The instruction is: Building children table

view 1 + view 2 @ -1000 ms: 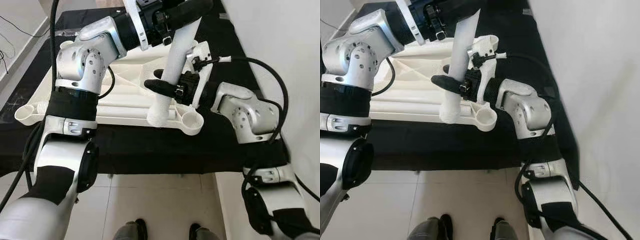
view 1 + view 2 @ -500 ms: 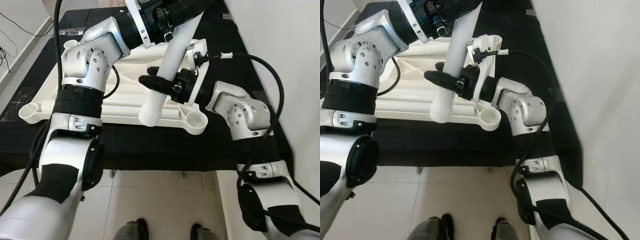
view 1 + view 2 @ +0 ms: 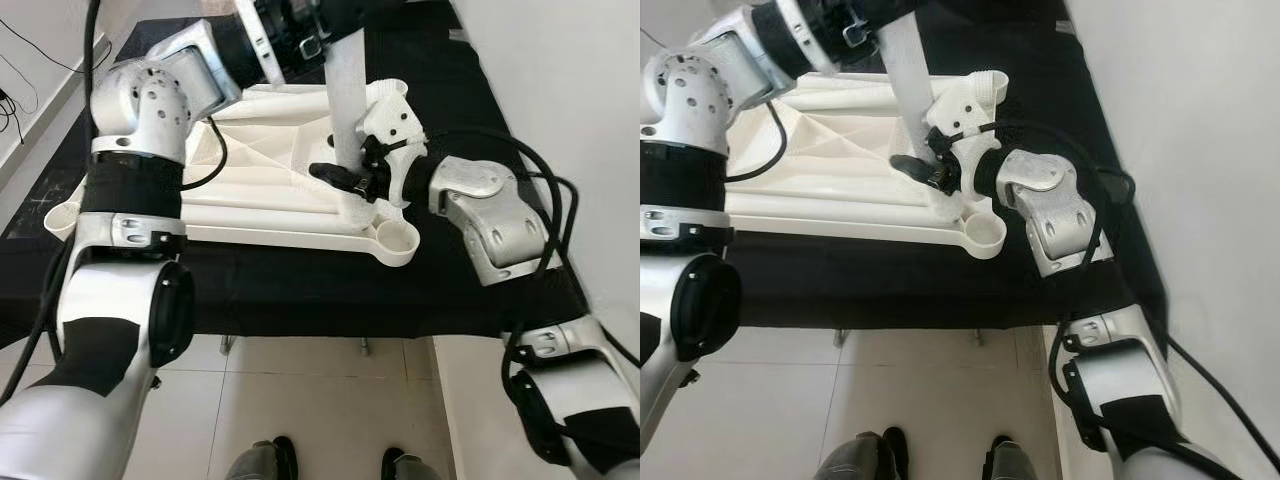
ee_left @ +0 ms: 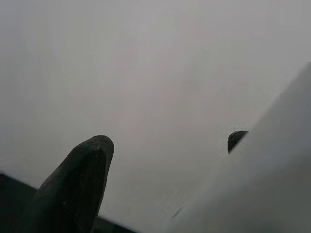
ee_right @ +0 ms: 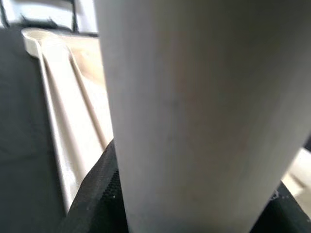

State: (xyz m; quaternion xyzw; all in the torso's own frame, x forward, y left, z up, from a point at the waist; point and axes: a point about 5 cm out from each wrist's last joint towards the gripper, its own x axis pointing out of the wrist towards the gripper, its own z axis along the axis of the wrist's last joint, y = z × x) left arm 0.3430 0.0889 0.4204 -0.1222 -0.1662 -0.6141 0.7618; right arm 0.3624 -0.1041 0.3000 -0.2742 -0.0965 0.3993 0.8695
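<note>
The white tabletop [image 3: 255, 150] lies on a black cloth [image 3: 300, 290] — tiled floor [image 3: 300, 400] below, white wall [image 3: 570, 90] beside. The right [image 3: 345, 178] gripper clenches the leg [image 3: 345, 100].

Your robot's silver arms, black joint bands, black looping cables, black-fingered left gripper [image 4: 77, 189], dark shoes below

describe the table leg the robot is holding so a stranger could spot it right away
On the black mat lies an upside-down white tabletop. Near its right front corner stands a white tube, the leg, held by the right gripper. It alone stands up; the other tubes lie flat.
</note>
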